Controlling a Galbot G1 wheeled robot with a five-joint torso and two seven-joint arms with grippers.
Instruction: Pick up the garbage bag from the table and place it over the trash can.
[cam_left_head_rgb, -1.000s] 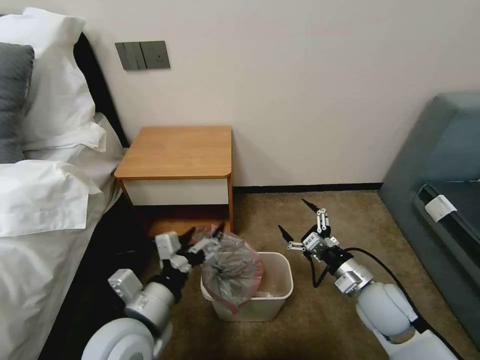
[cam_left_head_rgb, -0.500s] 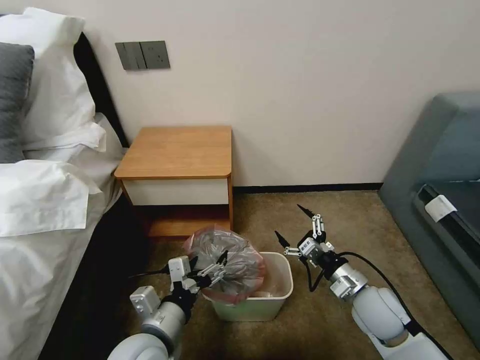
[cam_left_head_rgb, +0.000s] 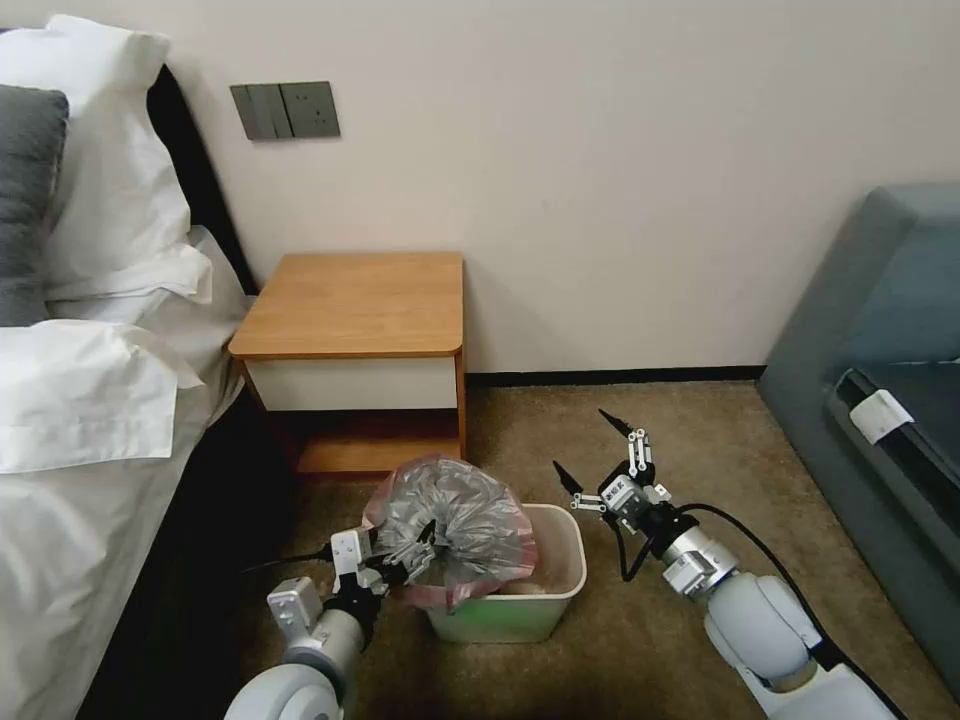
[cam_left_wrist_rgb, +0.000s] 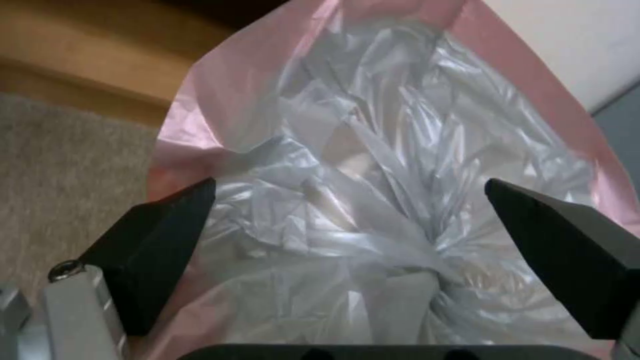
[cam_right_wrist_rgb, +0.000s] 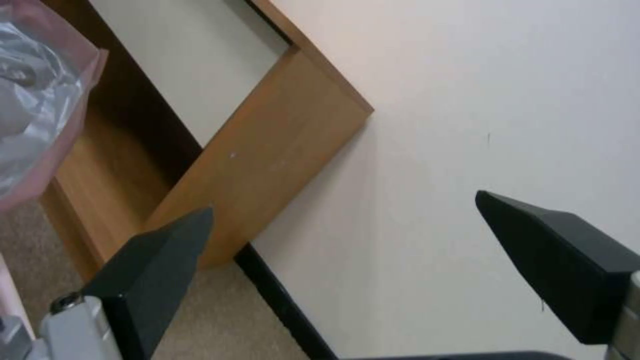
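Note:
The garbage bag (cam_left_head_rgb: 455, 520), crinkly grey plastic with a pink rim, is bunched over the left side of the beige trash can (cam_left_head_rgb: 540, 590) on the carpet. My left gripper (cam_left_head_rgb: 410, 550) is at the bag's near left side. Its fingers are open, and in the left wrist view the left gripper (cam_left_wrist_rgb: 348, 182) has the bag (cam_left_wrist_rgb: 373, 125) spread between and beyond them. My right gripper (cam_left_head_rgb: 582, 443) hangs open just right of the can's far rim, holding nothing. In the right wrist view the right gripper (cam_right_wrist_rgb: 343, 204) faces the table (cam_right_wrist_rgb: 267, 165) and the wall. The table (cam_left_head_rgb: 355, 300) stands behind the can, its top bare.
A bed with white bedding (cam_left_head_rgb: 90, 400) runs along the left, close to my left arm. A grey sofa (cam_left_head_rgb: 880, 380) stands at the right. The wall (cam_left_head_rgb: 620, 200) lies behind the table, and brown carpet (cam_left_head_rgb: 700, 440) lies right of the can.
My left arm has come down and back toward me, and the bag has sunk lower onto the can's left side. The right gripper has shifted slightly and stays open.

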